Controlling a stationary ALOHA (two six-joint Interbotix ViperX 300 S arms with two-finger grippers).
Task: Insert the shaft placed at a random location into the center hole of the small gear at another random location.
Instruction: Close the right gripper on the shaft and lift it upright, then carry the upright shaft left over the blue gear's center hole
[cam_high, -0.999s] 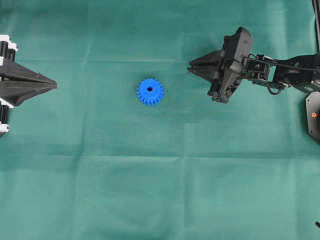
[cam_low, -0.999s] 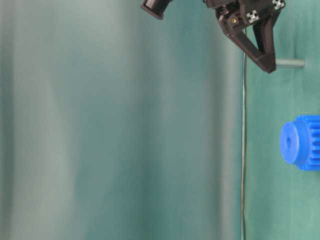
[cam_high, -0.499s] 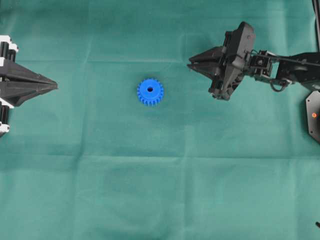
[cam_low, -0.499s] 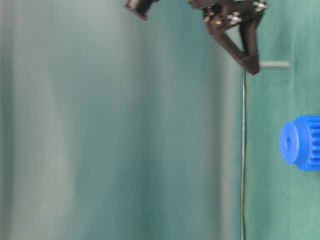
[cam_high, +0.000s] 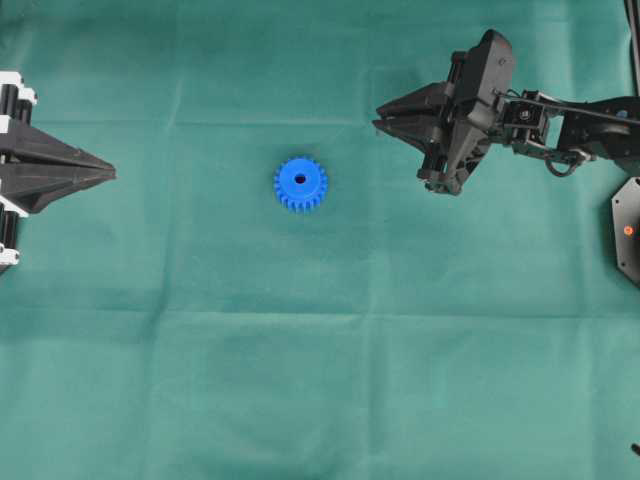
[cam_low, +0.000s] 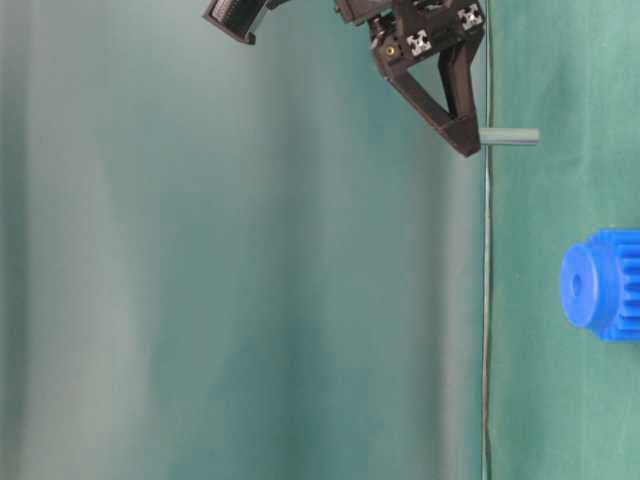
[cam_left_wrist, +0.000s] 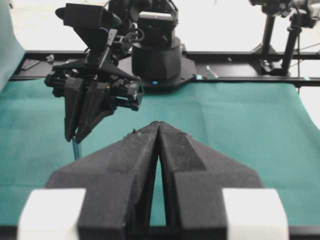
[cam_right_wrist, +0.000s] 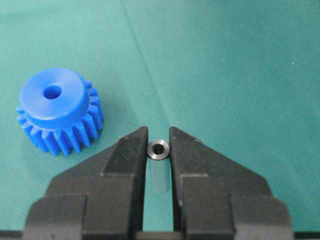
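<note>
Table (cam_high: 330, 380): covered in green cloth, creased, bare but for one part. Small gear (cam_high: 300, 183): blue, lying flat on the cloth, hub up, center hole (cam_right_wrist: 51, 91) open and facing upward; landmark for all entries. Right claw (cam_right_wrist: 159, 141): raised above the cloth, off to the gear's right in the overhead view and well apart from it, pinching the shaft (cam_right_wrist: 159, 149) between its tips. Shaft: clear of the table, long axis upright, across the claw's reach, free end pointing down toward the cloth, hollow-looking round end showing at the tips. Left claw (cam_high: 108, 172): far to the gear's left, pressed together, holding nothing. Step, as judged: shaft picked up, carry to the gear under way. Next move calls for bringing the shaft over the hole, axis upright and centred, then lowering.
</note>
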